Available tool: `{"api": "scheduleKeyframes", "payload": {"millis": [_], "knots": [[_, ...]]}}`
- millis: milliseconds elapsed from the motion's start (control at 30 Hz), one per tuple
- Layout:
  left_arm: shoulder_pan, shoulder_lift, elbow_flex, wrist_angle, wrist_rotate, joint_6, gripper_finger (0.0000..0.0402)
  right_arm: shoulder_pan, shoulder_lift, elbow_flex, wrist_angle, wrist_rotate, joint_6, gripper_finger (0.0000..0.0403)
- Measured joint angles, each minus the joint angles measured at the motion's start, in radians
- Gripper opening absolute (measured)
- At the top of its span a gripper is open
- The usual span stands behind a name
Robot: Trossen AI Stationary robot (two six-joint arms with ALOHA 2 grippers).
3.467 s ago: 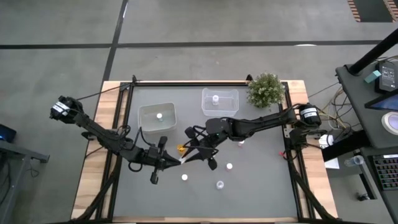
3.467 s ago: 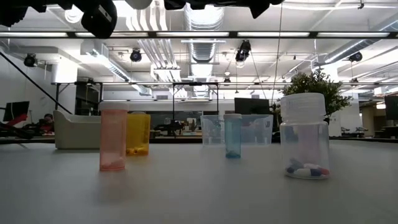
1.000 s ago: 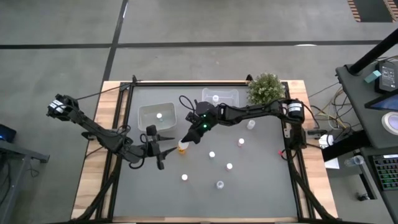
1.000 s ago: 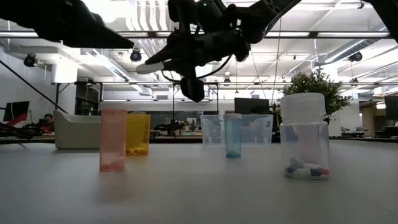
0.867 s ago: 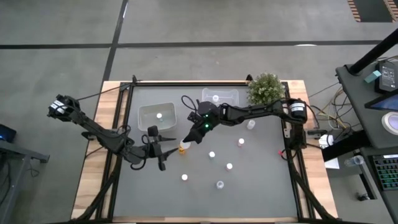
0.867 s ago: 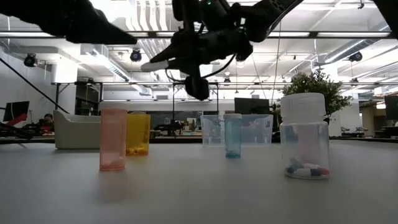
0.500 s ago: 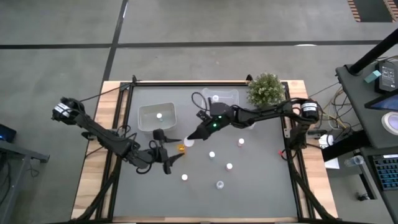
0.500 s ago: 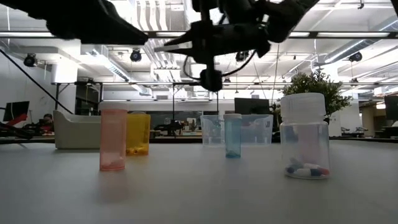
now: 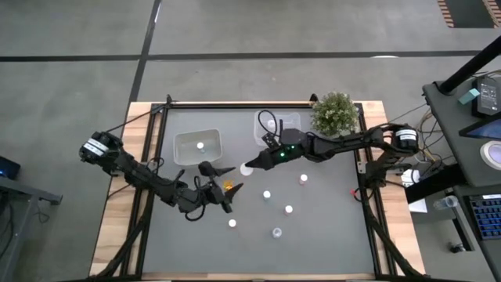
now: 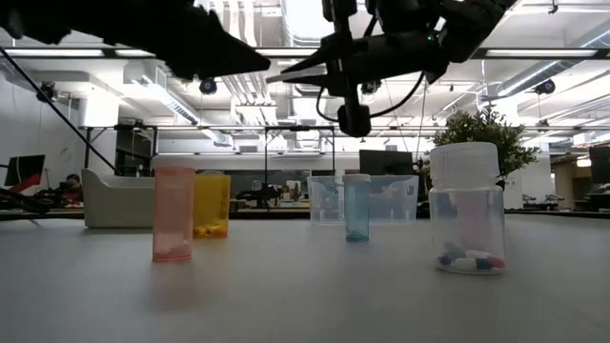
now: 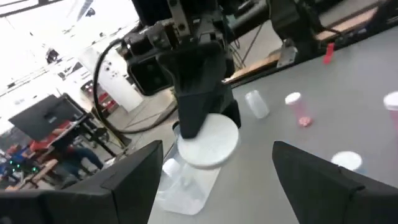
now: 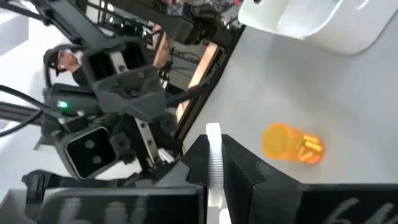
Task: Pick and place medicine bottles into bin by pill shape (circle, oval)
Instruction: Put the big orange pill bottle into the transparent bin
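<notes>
While the right hand (image 9: pixel 247 168) is clenched on a round white cap (image 11: pixel 208 142) above the grey bench (image 9: pixel 329 227), I worry the thin rim could slip from its fingers and drop. The capless orange pill bottle (image 9: pixel 228 186) stands upright, free to tip, so the released left hand (image 9: pixel 225 188), its fingers spread level high above it, could knock it away. The cap hangs just beyond that bottle, toward the clear oblong bin (image 9: pixel 277 128); five capped bottles stand farther from the bin.
</notes>
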Motion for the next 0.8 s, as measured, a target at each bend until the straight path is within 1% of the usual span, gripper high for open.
{"api": "scheduleKeyframes", "payload": {"millis": [133, 300, 467, 667, 800], "knots": [[0.035, 0.04, 0.0, 0.083, 0.049, -0.036, 0.0286, 0.001, 0.004, 0.002, 0.014, 0.003, -0.007, 0.0018], [0.064, 0.081, 0.0, 0.147, 0.08, -0.044, 0.0286, 0.001, 0.006, 0.002, 0.02, 0.004, -0.007, 0.0018], [0.094, 0.093, 0.001, 0.152, 0.103, -0.112, 0.0286, 0.001, 0.006, 0.002, 0.021, 0.006, -0.01, 0.0018], [0.1, 0.092, 0.002, 0.152, 0.116, -0.115, 0.0285, 0.001, 0.006, 0.002, 0.022, 0.006, -0.012, 0.0018], [0.103, 0.093, 0.002, 0.151, 0.117, -0.115, 0.0268, 0.001, 0.006, 0.002, 0.022, 0.006, -0.016, 0.0018]]}}
